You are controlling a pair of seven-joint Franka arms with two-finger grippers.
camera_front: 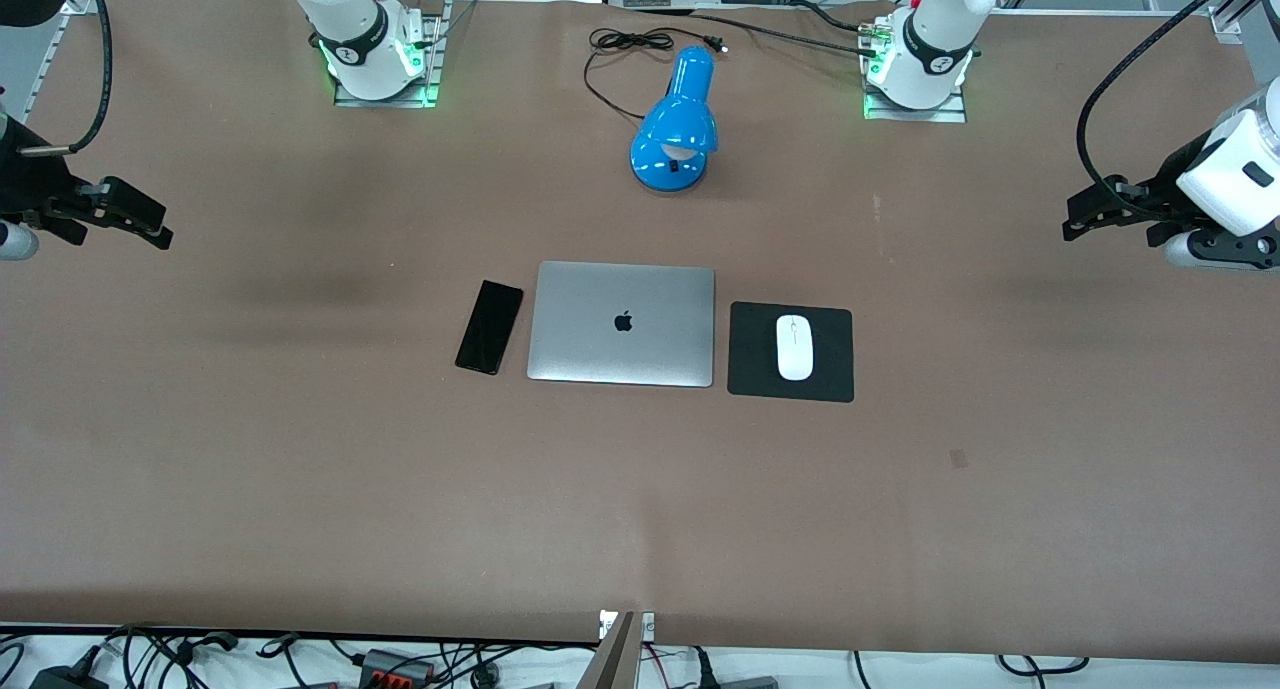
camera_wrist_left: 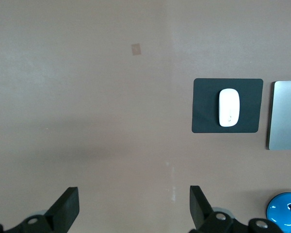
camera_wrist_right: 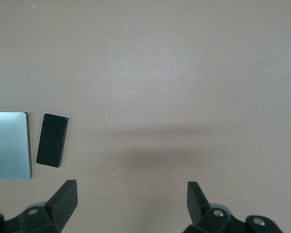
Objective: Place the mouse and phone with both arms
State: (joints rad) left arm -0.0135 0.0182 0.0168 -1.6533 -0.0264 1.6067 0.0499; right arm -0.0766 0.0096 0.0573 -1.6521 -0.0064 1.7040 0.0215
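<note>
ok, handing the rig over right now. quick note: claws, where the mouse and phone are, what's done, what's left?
Left claw: open, holding nothing, over bare table at the left arm's end.
Right claw: open, holding nothing, over bare table at the right arm's end.
Mouse: lies on the black mouse pad, beside the closed laptop toward the left arm's end.
Phone: flat on the table beside the laptop toward the right arm's end.
Done: both things appear to be set down and released.
Left: apparently nothing to grasp; confirm placement is accepted.
</note>
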